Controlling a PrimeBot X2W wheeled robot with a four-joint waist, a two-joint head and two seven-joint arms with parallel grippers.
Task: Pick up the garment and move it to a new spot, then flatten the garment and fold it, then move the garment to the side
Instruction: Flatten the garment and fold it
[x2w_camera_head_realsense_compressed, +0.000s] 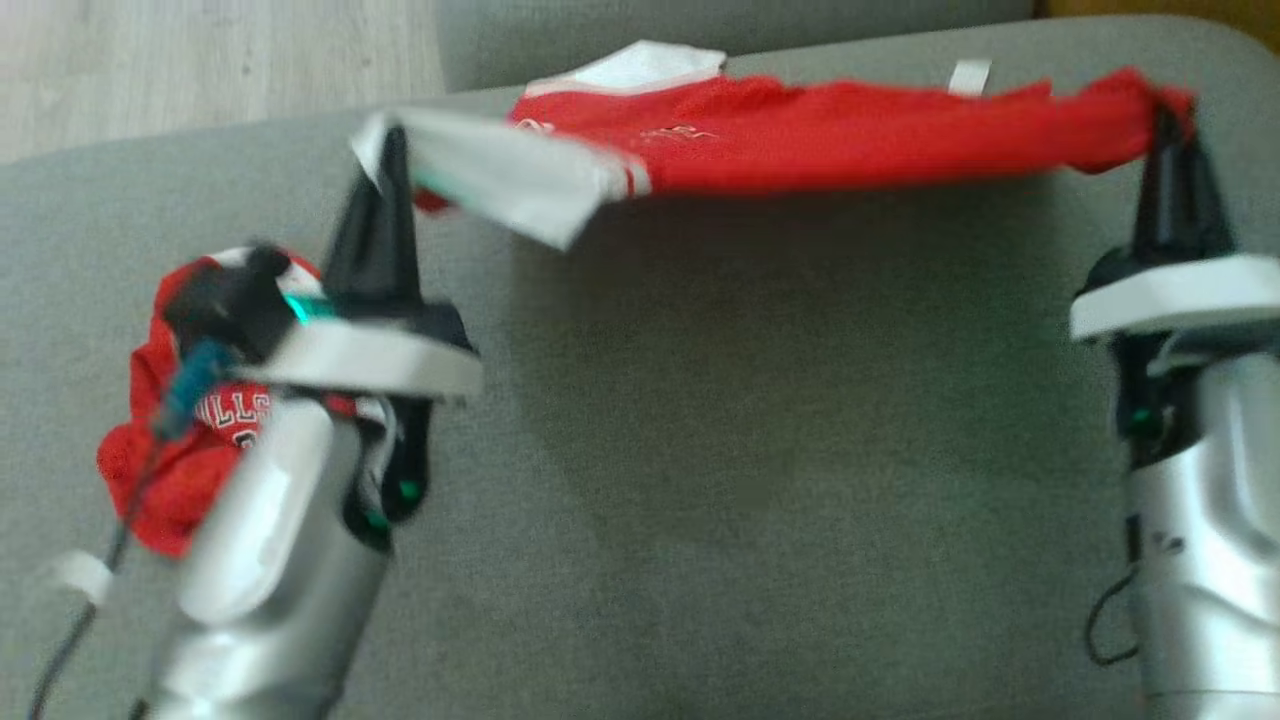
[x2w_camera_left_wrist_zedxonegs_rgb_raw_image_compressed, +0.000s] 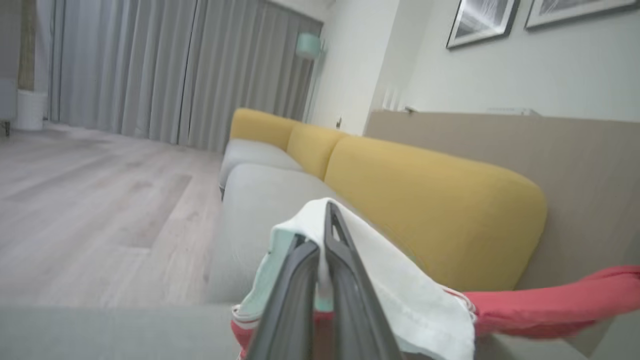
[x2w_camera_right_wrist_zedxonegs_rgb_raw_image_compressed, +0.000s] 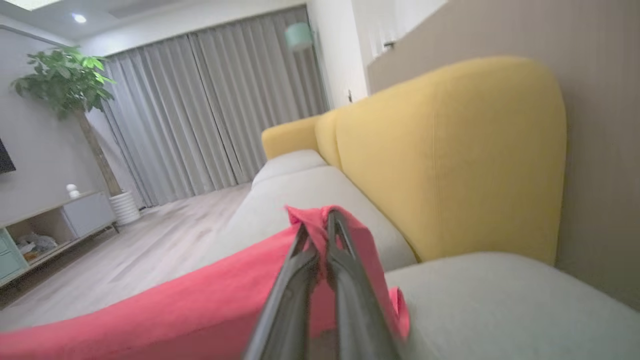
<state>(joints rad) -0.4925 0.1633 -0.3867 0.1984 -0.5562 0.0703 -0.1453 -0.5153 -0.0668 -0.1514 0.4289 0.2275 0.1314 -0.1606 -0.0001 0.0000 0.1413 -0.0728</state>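
Garment (x2w_camera_head_realsense_compressed: 840, 135), a red shirt with a white sleeve and white trim, hangs stretched in the air over the far part of the grey couch seat (x2w_camera_head_realsense_compressed: 760, 450), slung between the two arms like washing on a line. I judge it is held this way so that tension and its own weight pull the cloth straight. With one end gripped on the left and the other on the right, the wrinkles draw out and it can be lowered flat onto the seat for folding. The broad shadow on the cushion beneath suggests the middle hangs clear of the seat. Whether the far edge brushes the cushion I cannot tell through the blur.

On the left, the left gripper (x2w_camera_head_realsense_compressed: 392, 140) has its two dark fingers pressed together on the white sleeve end, with cloth draped down either side of the tips. On the far right, the right gripper (x2w_camera_head_realsense_compressed: 1165, 110) is likewise clamped tight, pinching a bunched corner of the red cloth. Neither pair shows any gap beyond the thickness of the fabric.

A second red shirt (x2w_camera_head_realsense_compressed: 170, 470) with white lettering lies crumpled on the seat at the near left, partly behind the left arm and apart from the stretched one. Yellow back cushions (x2w_camera_left_wrist_zedxonegs_rgb_raw_image_compressed: 425, 200) rise beyond the seat on the right.
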